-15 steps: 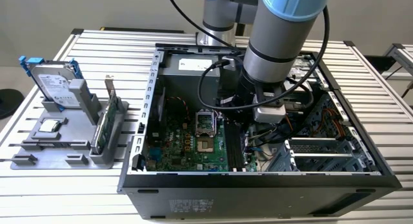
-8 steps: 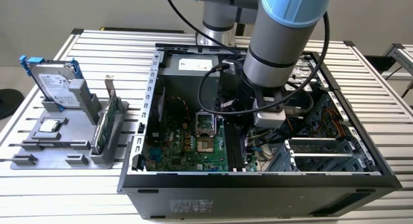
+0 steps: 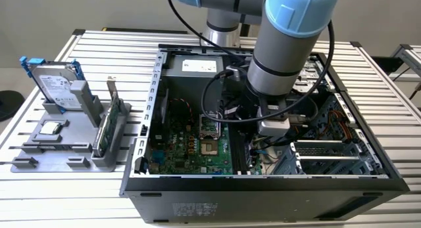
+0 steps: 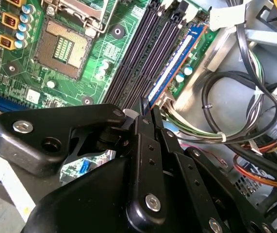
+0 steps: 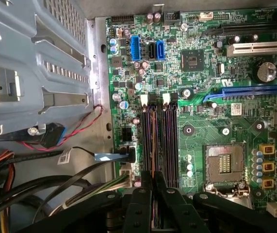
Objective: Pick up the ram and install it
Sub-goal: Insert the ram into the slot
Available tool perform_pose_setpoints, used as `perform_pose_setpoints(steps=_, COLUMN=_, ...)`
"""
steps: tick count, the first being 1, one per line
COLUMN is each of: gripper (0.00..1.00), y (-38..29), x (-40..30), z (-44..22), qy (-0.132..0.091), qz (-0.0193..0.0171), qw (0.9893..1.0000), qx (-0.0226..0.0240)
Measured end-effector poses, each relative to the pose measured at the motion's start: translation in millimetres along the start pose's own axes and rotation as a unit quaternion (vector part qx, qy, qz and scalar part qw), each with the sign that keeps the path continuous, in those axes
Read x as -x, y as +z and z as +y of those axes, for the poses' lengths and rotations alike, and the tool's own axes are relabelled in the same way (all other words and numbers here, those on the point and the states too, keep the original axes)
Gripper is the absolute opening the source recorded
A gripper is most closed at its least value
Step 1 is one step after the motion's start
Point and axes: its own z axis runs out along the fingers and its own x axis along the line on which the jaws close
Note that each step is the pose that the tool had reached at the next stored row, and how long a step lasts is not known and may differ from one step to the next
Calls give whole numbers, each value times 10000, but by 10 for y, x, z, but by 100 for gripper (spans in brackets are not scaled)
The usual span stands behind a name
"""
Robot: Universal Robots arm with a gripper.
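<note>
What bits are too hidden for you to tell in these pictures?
- Second wrist view: the ram's near end, and whether it sits fully down, is covered by the gripper.
- First wrist view: the memory slots' near ends are covered by the gripper.
- Exterior view: the arm blocks part of the computer case's inside.

A: What sort of place is this?

B: A robotics lab or test workshop. A blue-and-grey jointed robot arm [image 3: 283, 46] reaches into an opened black desktop computer case [image 3: 263, 188] that lies on its side.

A: And the bench?

B: A slatted aluminium-profile table [image 3: 388, 114], the kind used for rigs, not home furniture. On it stands a grey moulded plastic parts holder [image 3: 66, 144] with slots, carrying a silver boxy hard drive with blue rails [image 3: 56, 85] and an upright green circuit card with a metal bracket [image 3: 110, 122].

A: Anything else?

B: Plain grey walls and a second slatted bench [image 3: 409, 55] at the exterior view's right.
</note>
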Motion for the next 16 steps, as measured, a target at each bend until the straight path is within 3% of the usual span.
perform_pose_setpoints(steps=16, gripper=0, y=95, x=-1, z=6, qy=-42, qz=-1, qw=10000, qx=5)
